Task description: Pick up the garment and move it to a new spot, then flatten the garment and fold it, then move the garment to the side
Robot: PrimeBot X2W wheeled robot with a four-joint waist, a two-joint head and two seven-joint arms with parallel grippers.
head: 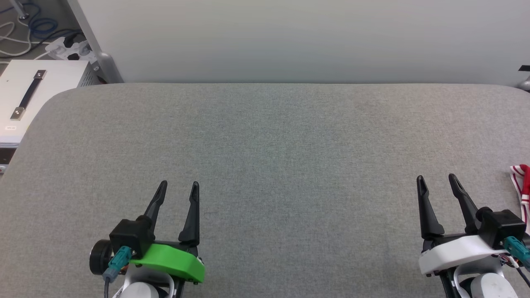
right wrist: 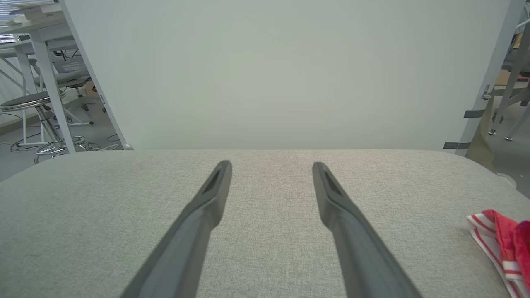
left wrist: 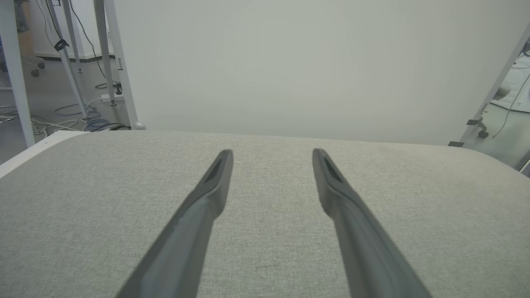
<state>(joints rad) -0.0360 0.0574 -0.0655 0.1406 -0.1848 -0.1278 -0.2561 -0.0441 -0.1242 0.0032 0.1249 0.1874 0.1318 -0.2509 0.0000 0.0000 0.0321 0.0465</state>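
Only a red and white striped edge of the garment pokes in at the right border of the head view, lying on the grey table. The right wrist view catches that same garment at its lower right corner. My right gripper hovers open a short way left of it, not touching it, its fingers empty. My left gripper is open over the near left of the table, with nothing between its fingers.
A white panel stands along the table's far edge. A white cabinet with a black handle sits off the table's left corner, with cables and a power strip on the floor behind it.
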